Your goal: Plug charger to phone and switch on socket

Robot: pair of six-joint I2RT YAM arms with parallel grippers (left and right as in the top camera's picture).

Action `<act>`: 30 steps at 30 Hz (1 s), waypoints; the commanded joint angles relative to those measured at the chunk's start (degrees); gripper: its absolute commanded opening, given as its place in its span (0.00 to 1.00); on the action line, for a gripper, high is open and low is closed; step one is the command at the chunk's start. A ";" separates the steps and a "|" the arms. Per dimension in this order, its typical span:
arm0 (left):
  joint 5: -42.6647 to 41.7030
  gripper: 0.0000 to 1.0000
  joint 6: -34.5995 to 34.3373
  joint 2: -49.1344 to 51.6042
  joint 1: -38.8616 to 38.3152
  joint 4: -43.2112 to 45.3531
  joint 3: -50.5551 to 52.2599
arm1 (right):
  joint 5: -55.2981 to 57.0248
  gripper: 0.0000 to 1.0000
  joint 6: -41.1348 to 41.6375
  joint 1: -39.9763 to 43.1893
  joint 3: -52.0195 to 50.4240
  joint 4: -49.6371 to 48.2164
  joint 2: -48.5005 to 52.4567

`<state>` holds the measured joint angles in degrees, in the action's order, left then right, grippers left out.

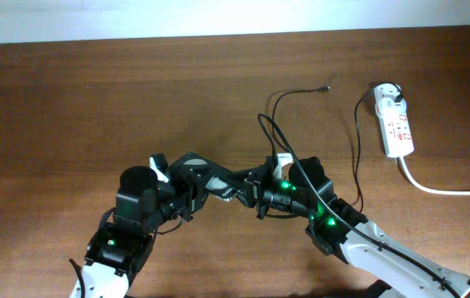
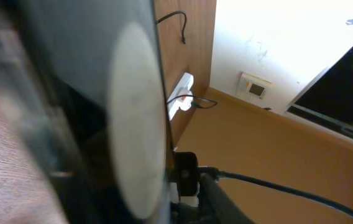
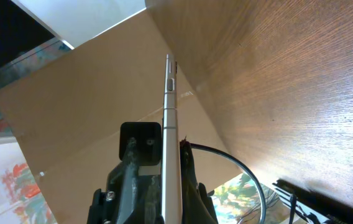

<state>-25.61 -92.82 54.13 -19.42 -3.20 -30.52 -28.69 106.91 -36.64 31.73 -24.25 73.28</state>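
The phone (image 1: 214, 180) is a black slab held off the table between both arms. My right gripper (image 1: 257, 194) is shut on one end; the right wrist view shows the phone edge-on (image 3: 170, 93) between my fingers (image 3: 169, 149). My left gripper (image 1: 179, 184) is at the other end. There the phone (image 2: 127, 93) fills the left half of the view, blurred, and my own fingers are not distinct. The charger cable (image 1: 301, 91) lies loose at the back with its plug tip free. Its white adapter (image 1: 390, 93) sits in the socket (image 1: 395, 128) at the far right.
The socket's thick white cord (image 1: 434, 189) runs off the right edge. The black cable loops over my right arm (image 1: 334, 207) and shows beside my right finger (image 3: 238, 165). The socket also shows in the left wrist view (image 2: 179, 93), near the table's edge.
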 commanded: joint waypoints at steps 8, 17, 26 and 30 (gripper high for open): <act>6.19 0.31 0.48 -0.09 0.22 0.55 0.00 | -3.56 0.04 0.11 -0.46 0.66 -0.20 -0.81; 7.41 0.03 0.46 -0.09 0.22 0.13 0.00 | -3.78 0.04 0.09 -0.35 0.66 -0.15 -0.81; 14.58 0.00 5.81 -0.09 0.22 -1.09 0.00 | 9.35 0.36 -15.04 -0.37 0.66 20.44 -0.81; 16.70 0.00 23.26 -0.02 0.20 -8.13 0.00 | 24.96 1.00 -35.17 -0.37 0.66 29.51 -0.81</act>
<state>-11.03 -81.65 54.87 -19.51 -9.23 -29.26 -13.87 85.32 -36.71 32.95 2.42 72.29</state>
